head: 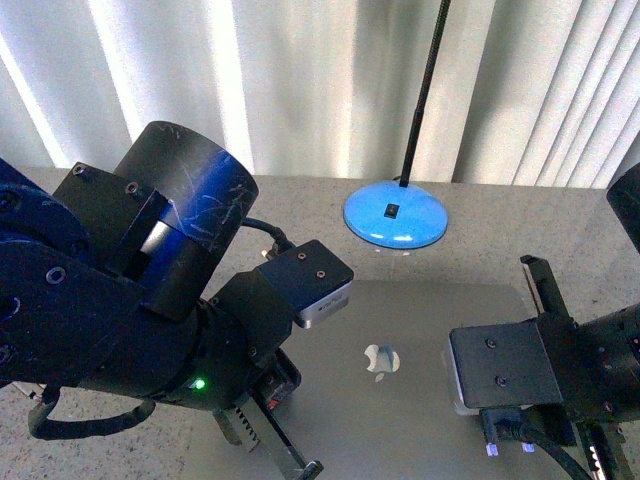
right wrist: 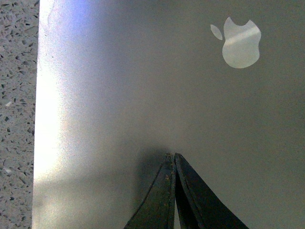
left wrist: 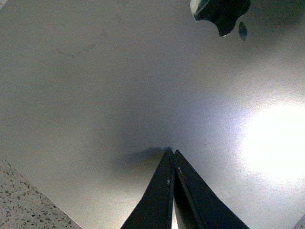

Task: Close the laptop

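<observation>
The silver-grey laptop [head: 420, 330] lies on the speckled table with its lid down and the apple logo [head: 381, 360] facing up. It fills the left wrist view [left wrist: 119, 86] and the right wrist view [right wrist: 143, 86]. My left gripper [left wrist: 172, 152] is shut and empty, its tips at or just above the lid's left part. In the front view its fingers [head: 285, 455] show at the lower edge. My right gripper [right wrist: 171, 155] is shut and empty, its tips at or just above the lid's right part. Its wrist block [head: 505, 365] hides the tips in the front view.
A lamp with a round blue base [head: 395, 215] and a thin black stem [head: 425, 90] stands behind the laptop. White curtains hang at the back. Speckled table surface shows beside the laptop's edges [right wrist: 16, 95] [left wrist: 24, 205].
</observation>
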